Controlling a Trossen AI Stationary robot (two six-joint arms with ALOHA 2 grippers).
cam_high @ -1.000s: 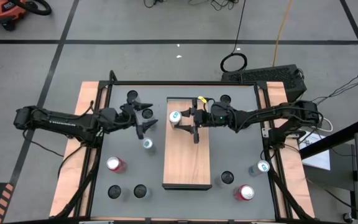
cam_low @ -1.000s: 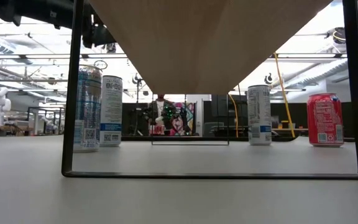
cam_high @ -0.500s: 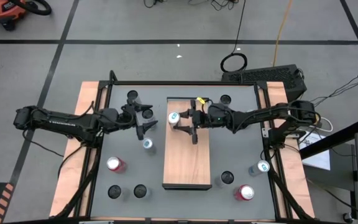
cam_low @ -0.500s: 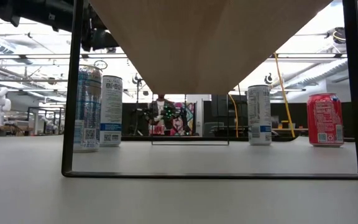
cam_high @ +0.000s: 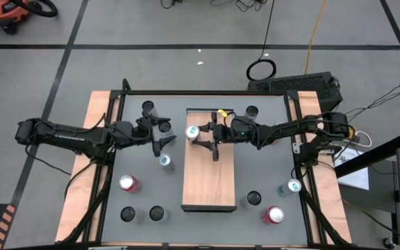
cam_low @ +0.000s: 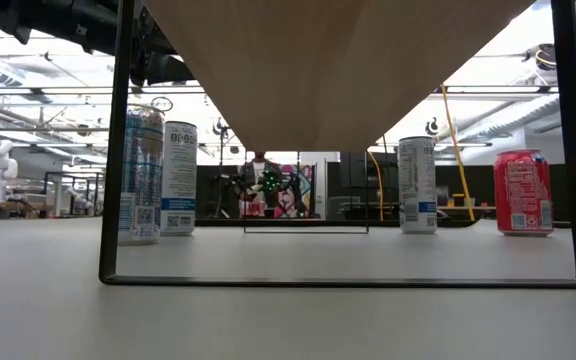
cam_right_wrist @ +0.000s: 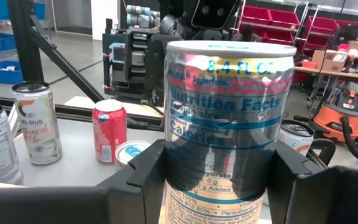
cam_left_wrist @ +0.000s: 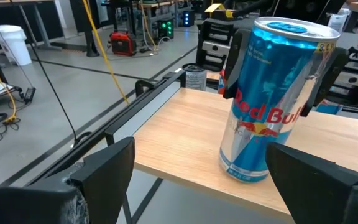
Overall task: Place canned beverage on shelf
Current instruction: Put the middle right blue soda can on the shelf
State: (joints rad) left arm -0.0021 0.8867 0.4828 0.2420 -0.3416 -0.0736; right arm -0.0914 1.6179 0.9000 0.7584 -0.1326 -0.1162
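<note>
The right end effector (cam_high: 201, 139) has its two fingers closed on a blue and silver canned beverage (cam_high: 194, 131), one finger on each side of the can. The can stands upright on the shelf (cam_high: 209, 180), near the far-left corner of the board. In the left wrist view its base seems to rest on the wood, but I cannot be sure it carries its full weight yet.

To finish this step well, I think the fingers should open slowly and equally, so the can is not pushed toward the near edge of the board. Then the arm should draw back along the board without touching the can's side.

The left end effector (cam_high: 160, 137) waits with its fingers spread wide and empty, over the grey tabletop (cam_high: 269, 167) just beside the shelf's left edge.

More cans stand on the tabletop around the shelf: red ones (cam_high: 128, 183) near the front corners and others along the far edge. The room behind is a workshop with a concrete floor, cables and an orange vacuum cleaner (cam_right_wrist: 337, 112).
</note>
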